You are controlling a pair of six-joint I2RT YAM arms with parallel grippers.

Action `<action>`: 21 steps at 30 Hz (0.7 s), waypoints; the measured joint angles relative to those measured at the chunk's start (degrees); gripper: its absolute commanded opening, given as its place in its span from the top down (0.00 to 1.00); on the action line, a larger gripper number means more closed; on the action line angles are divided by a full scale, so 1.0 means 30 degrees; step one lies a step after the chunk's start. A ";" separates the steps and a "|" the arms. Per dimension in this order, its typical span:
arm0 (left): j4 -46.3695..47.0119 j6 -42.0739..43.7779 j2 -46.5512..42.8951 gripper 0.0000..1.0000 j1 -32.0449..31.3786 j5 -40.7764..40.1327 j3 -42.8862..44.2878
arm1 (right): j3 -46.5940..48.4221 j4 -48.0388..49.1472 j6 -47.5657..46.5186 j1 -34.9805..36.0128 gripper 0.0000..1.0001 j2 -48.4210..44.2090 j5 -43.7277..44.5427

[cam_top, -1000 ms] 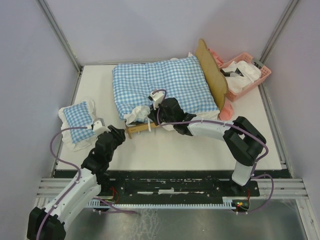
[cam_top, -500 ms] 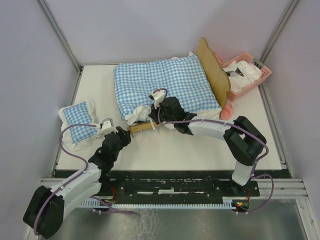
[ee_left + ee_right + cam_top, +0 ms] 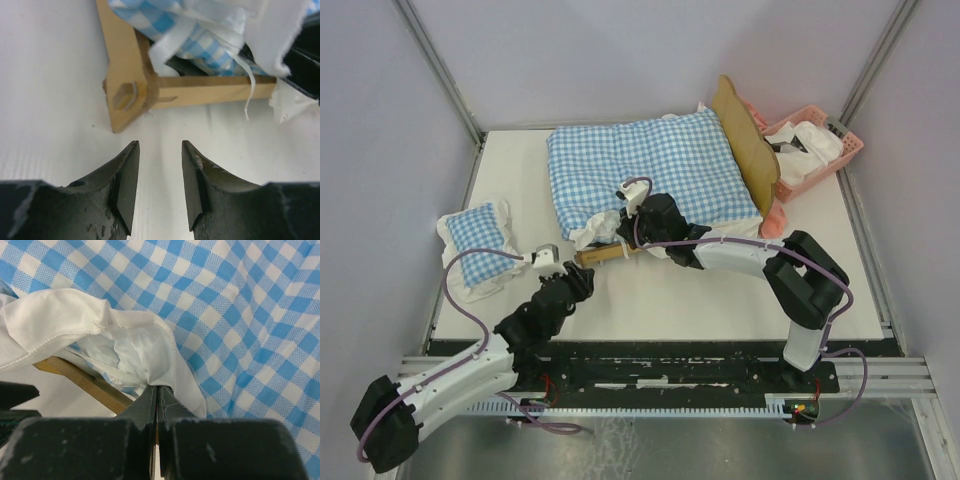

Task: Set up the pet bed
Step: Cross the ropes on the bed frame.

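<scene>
Top view. The pet bed point(image 3: 745, 140) stands on the white table point(image 3: 720, 300), centre to rear, its length running from 8 o'clock to 2 o'clock. The wavy headboard is at the 2 o'clock end, tilted, just beside the pink basket point(image 3: 835, 150). A blue-checked cushion point(image 3: 650, 170) covers most of the frame. Its white frill point(image 3: 595, 228) is bunched over the front long side rail, near the 8 o'clock end. A small checked pillow point(image 3: 478, 245) lies well apart at the table's 9 o'clock edge.

Left gripper point(image 3: 159, 145): jaws apart, nothing between them. It sits low over bare table at 6 o'clock of the bed's foot corner, near it but not touching. The left wrist view shows a bolt head point(image 3: 125, 95) on that wooden corner.

Right gripper point(image 3: 156, 388): jaws pressed together, at the foot end of the bed. Its tips are against the frill, just above the wooden rail. Whether any cloth is caught between them cannot be told.
</scene>
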 measured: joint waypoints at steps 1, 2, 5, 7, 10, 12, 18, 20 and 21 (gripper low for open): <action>-0.0131 -0.0211 -0.0007 0.53 -0.0736 -0.0474 0.0007 | 0.0015 0.0007 -0.0007 0.0000 0.98 0.0066 0.0000; -0.0226 -0.0372 0.0058 0.53 -0.1435 -0.0933 0.0007 | 0.0015 0.0007 -0.0007 0.0000 0.98 0.0095 -0.0007; -0.0058 -0.0583 0.1275 0.53 -0.2958 -0.2215 0.0029 | 0.0015 0.0036 -0.0007 -0.0007 0.98 0.0102 -0.0007; 0.0597 -0.0561 0.2834 0.52 -0.3577 -0.2929 0.0051 | 0.0015 0.0029 -0.0007 -0.0015 0.98 0.0102 -0.0007; 0.2025 -0.0204 0.5370 0.51 -0.3927 -0.3657 0.0168 | 0.0015 0.0029 -0.0015 -0.0044 0.98 0.0102 -0.0007; 0.3286 0.0328 0.7133 0.51 -0.4007 -0.4124 0.0350 | 0.0022 0.0022 -0.0022 -0.0058 0.98 0.0102 -0.0015; 0.7366 0.2171 1.1081 0.49 -0.4029 -0.4809 0.0889 | 0.0022 0.0007 -0.0066 -0.0080 0.98 0.0102 -0.0022; 0.8743 0.2696 1.2415 0.48 -0.4036 -0.5042 0.1115 | 0.0022 -0.0007 -0.0080 -0.0095 0.98 0.0102 -0.0044; 0.9326 0.2885 1.3107 0.47 -0.4044 -0.5151 0.1268 | 0.0022 -0.0015 -0.0095 -0.0102 0.98 0.0102 -0.0058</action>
